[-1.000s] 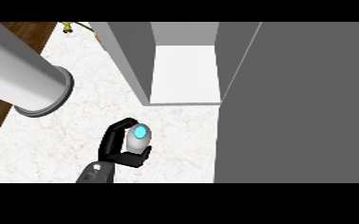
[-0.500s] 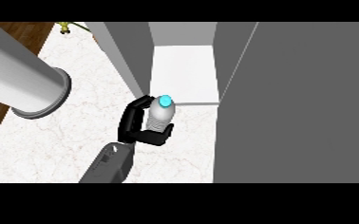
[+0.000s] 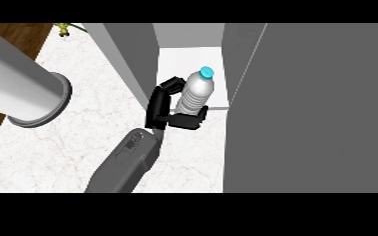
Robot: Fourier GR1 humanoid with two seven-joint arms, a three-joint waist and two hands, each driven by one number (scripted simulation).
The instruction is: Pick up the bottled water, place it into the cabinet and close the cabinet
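A clear water bottle [image 3: 196,95] with a light blue cap is held in the air at the front edge of the open cabinet's white floor [image 3: 188,60]. My left hand [image 3: 164,111] is curled round the bottle from its left side, and its grey forearm rises from the lower edge. The cabinet's grey left wall [image 3: 133,60] is just left of the hand. To the right of the bottle stands the open cabinet door [image 3: 310,110], a large grey panel. The bottle's lower part is hidden behind the fingers.
A large light grey cylinder [image 3: 29,90] reaches in from the upper left, over the white marble counter [image 3: 81,145]. Brown floor [image 3: 22,35] shows beyond the counter's left edge. A small green and yellow object [image 3: 68,28] sits at the far left.
The hand has carried the bottle forward and to the right, from the open counter up to the cabinet's opening. More of the forearm now shows.
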